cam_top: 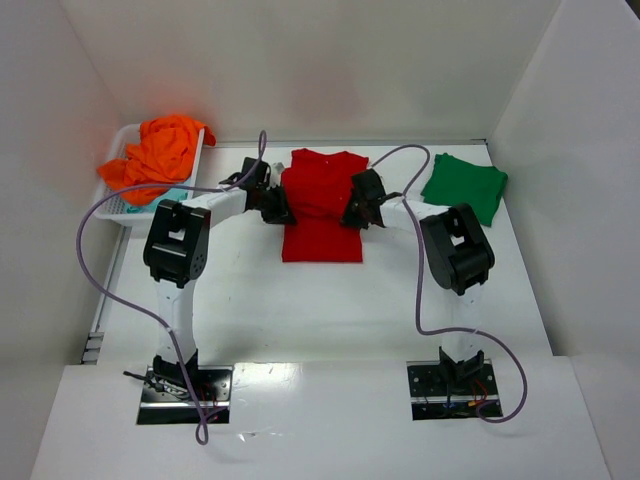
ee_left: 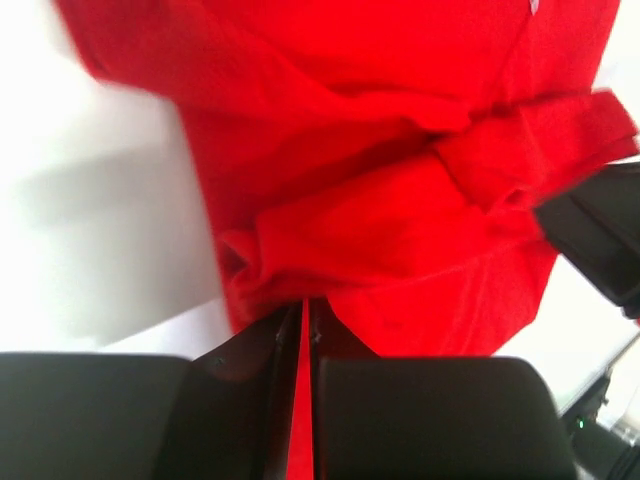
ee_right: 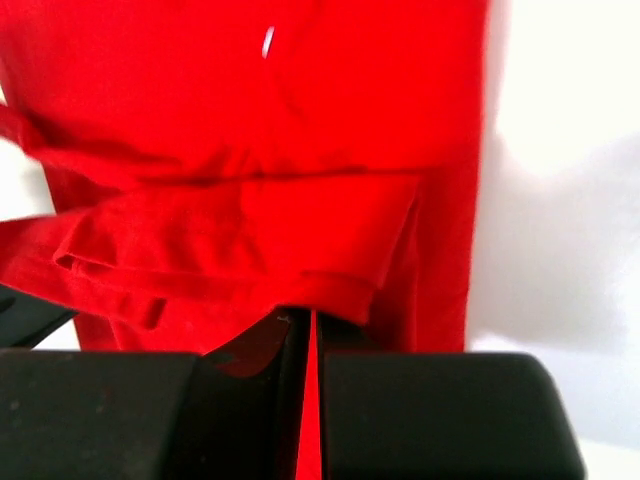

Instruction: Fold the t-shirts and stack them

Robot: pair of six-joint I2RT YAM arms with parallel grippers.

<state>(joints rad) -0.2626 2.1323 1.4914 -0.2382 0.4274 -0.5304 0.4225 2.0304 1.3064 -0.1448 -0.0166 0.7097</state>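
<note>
White desk [cam_top: 330,300] bears the red t-shirt [cam_top: 320,240] lengthwise; left claw [cam_top: 277,208] and right claw [cam_top: 356,213] pinch its opposite sides.

The spread t-shirt [cam_top: 320,215] lies mid-worktop [cam_top: 330,310]. The left claw [cam_top: 276,208] pinches its left edge and the right claw [cam_top: 356,214] its right edge. To its right, slightly behind, lies a folded t-shirt [cam_top: 465,187]. To its left stands the basket [cam_top: 135,213], holding a heaped t-shirt [cam_top: 160,150] atop what seems a lower t-shirt [cam_top: 172,195].
</note>
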